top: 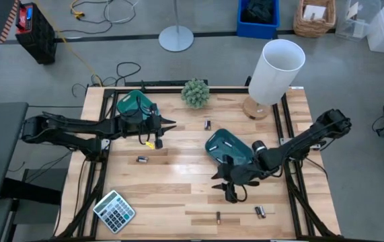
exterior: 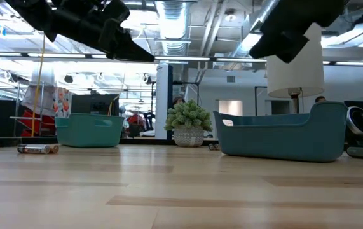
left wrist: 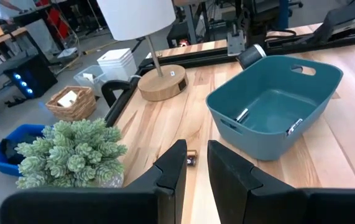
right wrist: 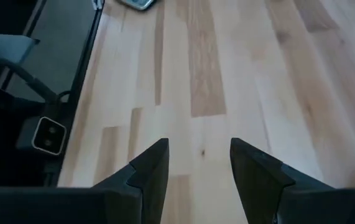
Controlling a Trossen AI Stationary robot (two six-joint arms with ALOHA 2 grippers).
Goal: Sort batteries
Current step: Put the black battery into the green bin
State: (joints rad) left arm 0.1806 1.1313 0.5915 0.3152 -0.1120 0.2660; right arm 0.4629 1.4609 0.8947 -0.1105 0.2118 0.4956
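Right gripper [top: 230, 193] is moving at 6 o'clock of the teal tray [top: 226, 146], fingers spread, nothing held. Left gripper [top: 168, 124] is hovered near the plant [top: 196, 93], fingers nearly together, empty.

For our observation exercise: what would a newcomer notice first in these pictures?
Probably the tall white lamp at the table's far right corner, then the two teal trays: one by the left gripper, one beside the right gripper. Small batteries lie scattered on the wood.
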